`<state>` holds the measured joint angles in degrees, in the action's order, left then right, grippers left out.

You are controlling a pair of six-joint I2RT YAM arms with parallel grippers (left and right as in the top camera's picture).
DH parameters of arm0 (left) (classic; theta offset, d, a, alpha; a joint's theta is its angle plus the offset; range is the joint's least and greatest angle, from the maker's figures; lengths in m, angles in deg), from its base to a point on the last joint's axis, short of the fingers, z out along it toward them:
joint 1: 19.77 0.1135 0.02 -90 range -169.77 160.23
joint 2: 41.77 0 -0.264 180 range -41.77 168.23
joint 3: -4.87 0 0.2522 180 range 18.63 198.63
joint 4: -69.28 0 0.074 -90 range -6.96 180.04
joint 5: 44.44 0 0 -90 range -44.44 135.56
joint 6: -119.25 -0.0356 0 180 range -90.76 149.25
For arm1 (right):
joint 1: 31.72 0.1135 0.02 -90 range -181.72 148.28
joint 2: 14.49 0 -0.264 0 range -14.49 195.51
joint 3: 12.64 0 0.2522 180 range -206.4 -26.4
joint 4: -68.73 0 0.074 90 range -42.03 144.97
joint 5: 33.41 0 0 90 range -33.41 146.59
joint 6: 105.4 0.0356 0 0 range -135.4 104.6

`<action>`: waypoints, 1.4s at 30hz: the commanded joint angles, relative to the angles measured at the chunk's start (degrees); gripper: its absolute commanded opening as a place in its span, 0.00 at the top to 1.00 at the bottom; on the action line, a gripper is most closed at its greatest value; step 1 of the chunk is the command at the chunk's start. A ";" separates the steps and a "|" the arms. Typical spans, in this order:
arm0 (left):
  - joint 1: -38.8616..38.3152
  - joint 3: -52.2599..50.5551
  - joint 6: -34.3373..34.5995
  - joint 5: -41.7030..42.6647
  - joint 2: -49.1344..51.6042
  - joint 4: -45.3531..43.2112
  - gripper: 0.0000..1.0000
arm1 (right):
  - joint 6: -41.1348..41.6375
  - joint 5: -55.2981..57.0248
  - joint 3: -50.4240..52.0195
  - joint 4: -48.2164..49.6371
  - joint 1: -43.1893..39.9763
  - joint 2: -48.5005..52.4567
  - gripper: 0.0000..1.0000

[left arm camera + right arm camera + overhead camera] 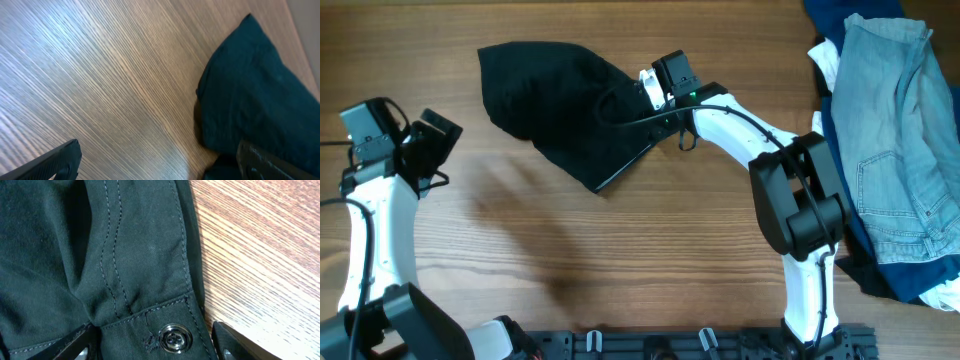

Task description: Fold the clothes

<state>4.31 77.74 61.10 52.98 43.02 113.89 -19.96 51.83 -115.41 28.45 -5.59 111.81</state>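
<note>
The clothes, black shorts (pixel 560 95), lie bunched on the wooden table at the back centre. My right gripper (pixel 655 90) is at their right edge. In the right wrist view its jaws stand open astride the waistband (pixel 125 245) and its silver button (pixel 173 338). One finger (pixel 75 342) rests over the fabric, the other (pixel 230 340) over bare wood. My left gripper (pixel 430 140) hangs open at the far left, apart from the shorts. In the left wrist view a corner of the shorts (pixel 255 100) lies ahead to the right, and wood and some of the dark fabric show between the open left gripper's (pixel 157 160) jaws.
A pile of other garments sits at the right edge: light-blue denim (pixel 895 130) on top, white cloth (pixel 825 60) and navy cloth (pixel 850 230) under it. A black rail (pixel 700 340) runs along the front edge. Bare wood lies in front of the shorts.
</note>
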 commanded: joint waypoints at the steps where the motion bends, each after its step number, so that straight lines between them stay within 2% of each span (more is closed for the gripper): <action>1: -2.12 0.15 0.13 0.63 1.51 -0.35 0.00 | 4.63 -0.17 -0.55 -0.13 0.07 3.50 0.37; 3: -3.32 0.15 0.11 0.66 1.64 -0.33 0.00 | 7.80 0.50 -0.59 -2.84 -0.02 3.45 0.81; 4: -3.82 0.15 0.11 0.66 1.64 -0.33 0.00 | 9.31 0.48 -0.70 -4.13 -0.26 3.06 0.93; 5: -4.39 0.15 0.11 0.66 1.64 -0.31 0.00 | 10.64 0.46 -0.83 -5.75 -0.68 2.45 0.96; 10: -8.00 0.15 -0.09 0.44 2.05 -0.15 0.00 | 13.70 -0.96 -1.38 -20.24 -8.07 -3.98 0.96; 11: -8.55 0.13 -0.09 0.42 2.36 -0.15 0.00 | 11.80 -4.17 -1.38 -20.87 -10.03 -4.39 0.91; 13: -8.87 0.13 -0.09 -0.35 2.45 -0.28 0.00 | 6.08 -10.67 -1.62 -22.25 -12.31 -5.29 0.72; 18: -8.81 0.15 -0.09 -2.38 2.45 -1.49 0.00 | -1.05 -15.10 -3.21 -28.06 -10.54 -16.11 0.66; 19: -8.81 0.15 -0.09 -2.40 2.45 -1.88 0.00 | -2.86 -14.34 -3.21 -29.79 -9.05 -19.08 0.60; 20: -8.81 0.15 -0.11 -2.86 2.45 -2.62 0.00 | -4.48 -12.13 -3.21 -33.59 -6.40 -21.99 0.49; 23: -8.66 0.13 -0.15 -4.68 2.45 -3.21 0.00 | -4.39 -7.89 -2.71 -39.95 -1.97 -22.53 0.46; 24: -8.26 0.15 -0.26 -5.18 2.45 -3.26 0.00 | -3.78 -6.43 -1.77 -39.89 -0.87 -22.53 0.27; 25: -7.80 0.15 -0.33 -5.14 2.45 -3.26 0.00 | -1.88 -4.79 -0.85 -38.97 -0.42 -22.53 0.22; 27: -6.80 0.15 -0.33 -5.09 2.45 -2.91 0.00 | 0.04 -4.22 0.92 -37.29 -0.44 -22.47 0.20; 29: -6.58 0.15 -0.37 -5.14 2.45 -2.73 0.00 | -3.32 -5.31 1.51 -40.35 2.16 -22.47 0.27; 31: -6.40 0.15 -0.52 -5.16 2.45 -2.84 0.00 | -4.52 -5.22 2.05 -41.44 5.79 -22.47 0.28; 35: -4.87 0.15 -0.52 -5.14 2.45 -2.93 0.00 | -4.48 -2.23 9.46 -33.48 14.80 -22.29 0.23; 42: -4.61 0.15 -0.52 -5.14 2.45 -1.62 0.00 | -5.75 -1.95 12.59 -27.41 19.30 -16.24 0.24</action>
<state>-0.52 77.74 61.08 48.39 44.99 111.53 -24.70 48.82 -103.24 0.69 12.79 91.48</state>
